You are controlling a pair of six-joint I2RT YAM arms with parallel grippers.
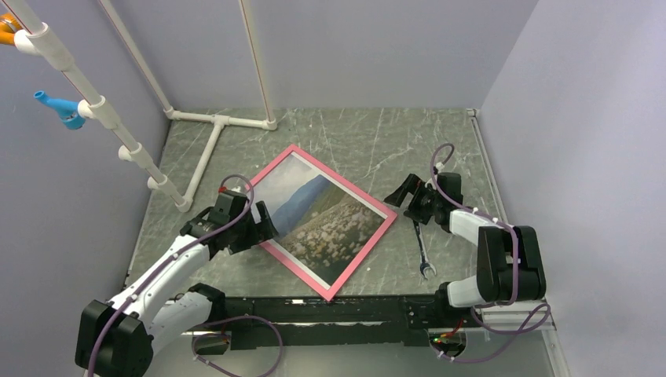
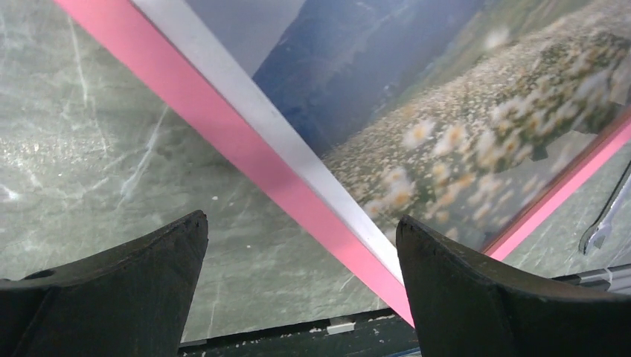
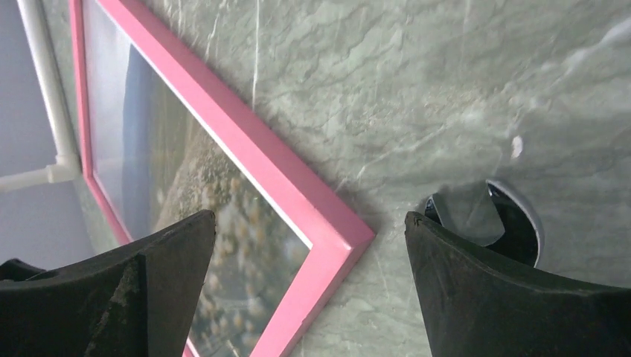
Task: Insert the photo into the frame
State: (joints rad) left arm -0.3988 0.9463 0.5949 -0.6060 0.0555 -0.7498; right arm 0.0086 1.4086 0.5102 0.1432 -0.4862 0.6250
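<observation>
Surface: a grey-green, marble-patterned surface [image 1: 353,133] with white walls around it.
Frame: the large thin rectangular frame with narrow pink edges [image 1: 345,180] lies flat near the middle of the surface, turned so that it looks like a diamond from above.
Photo: the rectangular paper print of a landscape [image 1: 326,220] lies inside the pink edges, picture side up. It shows pale sky, blue hills and a flowery field. A thin white border runs along the inner side of the frame.
Left claw: the left claw [image 2: 300,222] is spread wide and holds nothing. It is at the left side of the frame, and in its own camera the pink edge passes between the two dark fingers [image 2: 141,275].
Right claw: the right claw [image 3: 309,222] is also wide apart and empty. It is by the right corner of the frame, and that corner shows between its fingers.
Wrench: a slim metal wrench [image 1: 421,250] lies on the surface just right of the frame, near the right claw.
Pipes: a stand of white plastic pipes [image 1: 206,153] is at the back left, apart from the frame.
</observation>
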